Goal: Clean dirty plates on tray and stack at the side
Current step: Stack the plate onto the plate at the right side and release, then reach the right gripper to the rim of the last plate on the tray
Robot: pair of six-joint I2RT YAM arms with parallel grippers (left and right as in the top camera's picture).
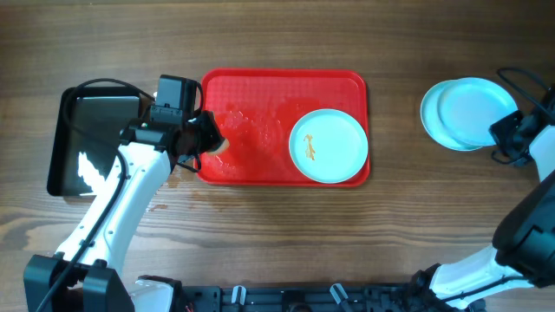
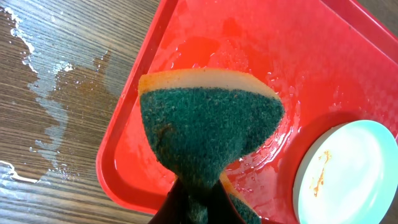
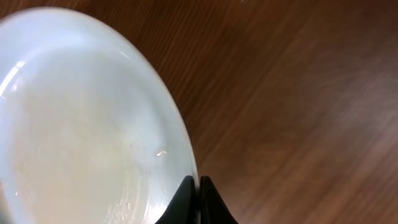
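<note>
A brown wooden table [image 1: 286, 234] fills the overhead view. At its middle lies a large red rectangular plastic tray [image 1: 260, 87] with a raised rim. On the tray's right half sits a round pale aqua-white shallow plate [image 1: 334, 152] marked with a small orange smear. Well to the right, off the tray, two more pale plates [image 1: 468, 113] lie stacked on the wood, the upper one shifted to the right. A smaller black glossy tray [image 1: 62, 139] lies at the far left. The left gripper [image 1: 211, 141] hangs over the red tray's left edge. The right gripper [image 1: 506, 139] sits at the stack's lower right rim.

In the left wrist view, the left gripper [image 2: 198, 208] is clenched on a yellow foam sponge with a green scouring face [image 2: 208, 134], pinched narrow at its lower end. Beneath it the tray floor glistens wet. The smeared plate shows at the lower right, and water [image 2: 46, 106] is spread on the table outside the tray's rim.

In the right wrist view, the right gripper [image 3: 199, 196] has its fingertips pressed together on the rim of the top stacked plate.
</note>
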